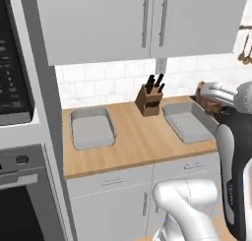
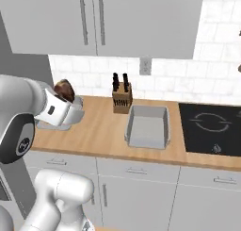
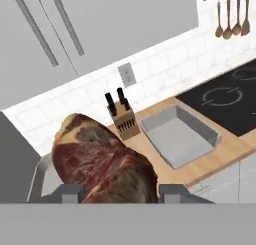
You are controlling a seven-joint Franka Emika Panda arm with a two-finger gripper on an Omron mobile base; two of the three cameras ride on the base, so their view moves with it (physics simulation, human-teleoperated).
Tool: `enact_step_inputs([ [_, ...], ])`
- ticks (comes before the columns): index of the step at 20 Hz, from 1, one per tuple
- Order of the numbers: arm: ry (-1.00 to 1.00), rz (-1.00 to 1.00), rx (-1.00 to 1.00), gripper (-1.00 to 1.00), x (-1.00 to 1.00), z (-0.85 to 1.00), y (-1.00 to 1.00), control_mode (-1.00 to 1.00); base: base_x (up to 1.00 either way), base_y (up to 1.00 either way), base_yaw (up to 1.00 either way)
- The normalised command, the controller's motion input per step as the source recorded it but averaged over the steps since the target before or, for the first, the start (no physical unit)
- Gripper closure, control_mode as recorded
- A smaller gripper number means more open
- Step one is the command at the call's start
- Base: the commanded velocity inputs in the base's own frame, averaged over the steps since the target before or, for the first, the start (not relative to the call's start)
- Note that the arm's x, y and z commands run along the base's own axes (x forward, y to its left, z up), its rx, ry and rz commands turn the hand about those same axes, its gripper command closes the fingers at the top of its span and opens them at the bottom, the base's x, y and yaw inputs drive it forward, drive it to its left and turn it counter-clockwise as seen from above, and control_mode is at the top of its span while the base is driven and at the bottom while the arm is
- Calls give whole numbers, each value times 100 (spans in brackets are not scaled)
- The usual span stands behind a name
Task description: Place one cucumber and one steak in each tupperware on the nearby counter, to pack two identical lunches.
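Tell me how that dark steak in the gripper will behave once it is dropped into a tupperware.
The steak looks thick and lumpy, so it probably holds its shape rather than draping. It stands upright between the gripper fingers and will likely topple flat when released. Being flat-sided, it should not roll inside the tupperware.

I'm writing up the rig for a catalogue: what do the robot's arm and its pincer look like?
The arm is made of rounded, glossy white shells joined by dark grey to black segments; one tall black link has white trim. A black joint bears a small pale round marking. No loose cables show. The pincer has two small blocky grey finger tips and a white boxy hand.
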Motion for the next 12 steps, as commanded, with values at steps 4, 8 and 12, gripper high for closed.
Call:
enact_step_inputs([
  [4, 0, 0, 0, 100, 0, 0, 0, 100, 95, -43, 50],
  [8, 0, 8, -1, 100, 0, -25, 5, -100, 23, -3, 31],
  [12, 0, 19, -11, 100, -3, -100, 69, -100, 0, 0, 0],
])
